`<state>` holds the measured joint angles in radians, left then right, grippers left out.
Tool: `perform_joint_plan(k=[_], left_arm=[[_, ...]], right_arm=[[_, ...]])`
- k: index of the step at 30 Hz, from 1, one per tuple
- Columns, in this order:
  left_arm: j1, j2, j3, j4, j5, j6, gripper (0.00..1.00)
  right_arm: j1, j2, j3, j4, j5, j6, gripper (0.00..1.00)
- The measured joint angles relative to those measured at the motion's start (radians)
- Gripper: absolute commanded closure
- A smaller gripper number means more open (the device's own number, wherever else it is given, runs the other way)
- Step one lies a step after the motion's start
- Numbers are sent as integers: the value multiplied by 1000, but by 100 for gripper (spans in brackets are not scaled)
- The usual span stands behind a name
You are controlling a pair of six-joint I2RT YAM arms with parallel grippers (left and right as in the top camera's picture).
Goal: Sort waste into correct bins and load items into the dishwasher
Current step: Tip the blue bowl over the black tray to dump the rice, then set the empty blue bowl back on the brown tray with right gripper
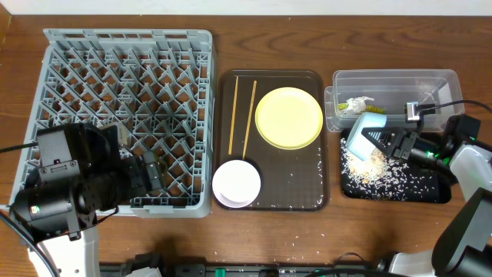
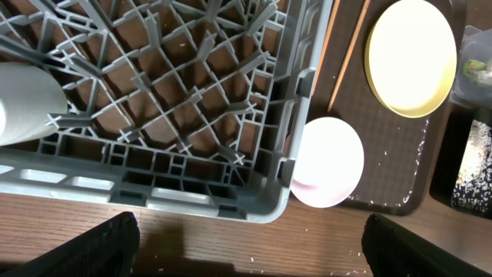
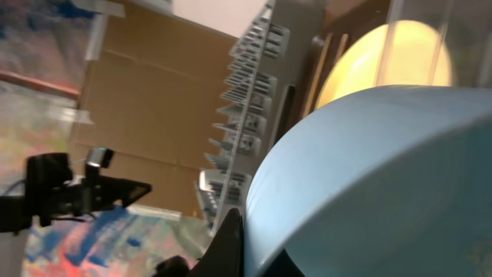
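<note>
Left hand (image 1: 150, 175), fingers spread and empty, hovers over the near corner of the rack (image 1: 131, 69), which holds a cup (image 2: 27, 104), while the brown tray (image 1: 296, 177) on the desk carries plate (image 1: 288, 117), white bowl (image 1: 236, 183) and chopsticks (image 1: 233, 114), and the right hand (image 1: 388, 144) clamps the blue bowl (image 1: 364, 135), tipped over the rice (image 1: 407, 178) in the black tray (image 1: 396, 198) beside the tub (image 1: 392, 81) with the wrapper (image 1: 357, 104).

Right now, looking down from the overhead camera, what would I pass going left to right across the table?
grey dish rack → two wooden chopsticks → yellow plate → clear plastic tub
</note>
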<state>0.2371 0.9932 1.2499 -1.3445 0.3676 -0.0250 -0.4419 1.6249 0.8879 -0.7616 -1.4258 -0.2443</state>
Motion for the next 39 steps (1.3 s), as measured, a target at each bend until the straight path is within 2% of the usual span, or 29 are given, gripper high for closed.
perform_joint_plan(k=[2,6,10,13,16,21,24,26,29,31,33,35,36,38,39], left_arm=[[0,0,0,0,0,0,6],[0,0,0,1,0,0,7],[0,0,0,1,0,0,6],[0,0,0,1,0,0,6],[0,0,0,2,0,0,6],[0,0,0,10,18,0,6],[0,0,0,10,50,0,7],[-3,0,0,10,70,4,7],[-22,0,0,11,105,23,7],[-47,0,0,21,118,29,7],[-89,0,0,52,129,32,8],[-129,0,0,86,133,33,10],[-150,0,0,108,135,34,10],[-192,2,0,155,139,34,10],[-217,4,0,187,140,32,10]], right_arm=[[1,0,0,1,96,83,99],[6,-11,-3,-55,65,34,99],[7,-23,-2,-56,152,115,99],[58,-68,3,-164,255,130,99],[213,-169,63,-294,454,142,99],[613,-316,143,-254,815,286,99],[878,-291,142,-166,1038,424,99],[992,-250,140,-120,1125,488,99],[1121,-149,137,-47,1244,589,98],[1150,-97,133,-16,1287,628,97],[1159,-52,132,4,1312,659,87],[1159,-12,131,11,1334,695,56],[1159,-7,131,13,1339,697,46],[1159,-3,130,5,1349,713,31],[1159,-8,131,2,1352,715,29]])
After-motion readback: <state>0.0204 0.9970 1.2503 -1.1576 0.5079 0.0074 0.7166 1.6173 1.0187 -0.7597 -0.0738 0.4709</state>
